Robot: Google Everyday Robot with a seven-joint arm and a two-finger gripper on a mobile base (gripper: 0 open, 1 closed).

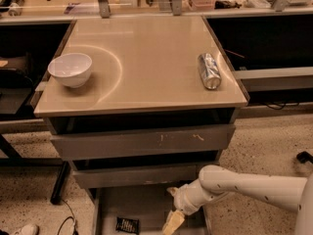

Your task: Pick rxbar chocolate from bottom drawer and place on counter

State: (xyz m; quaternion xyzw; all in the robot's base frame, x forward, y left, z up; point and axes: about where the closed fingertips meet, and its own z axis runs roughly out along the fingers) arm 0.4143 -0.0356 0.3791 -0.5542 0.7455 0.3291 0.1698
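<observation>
The rxbar chocolate (127, 224), a small black bar, lies flat on the floor of the open bottom drawer (146, 204), near its front left. My gripper (172, 223) hangs over the drawer's right half, to the right of the bar and apart from it, at the end of the white arm (244, 185) coming in from the right. The beige counter (142, 62) is above the three drawers.
A white bowl (71, 69) stands at the counter's left. A silver can (209, 70) lies on its side at the right. Two upper grey drawers (142, 141) are slightly out above the bottom one. A cable and a dark table leg (59, 182) are on the floor at left.
</observation>
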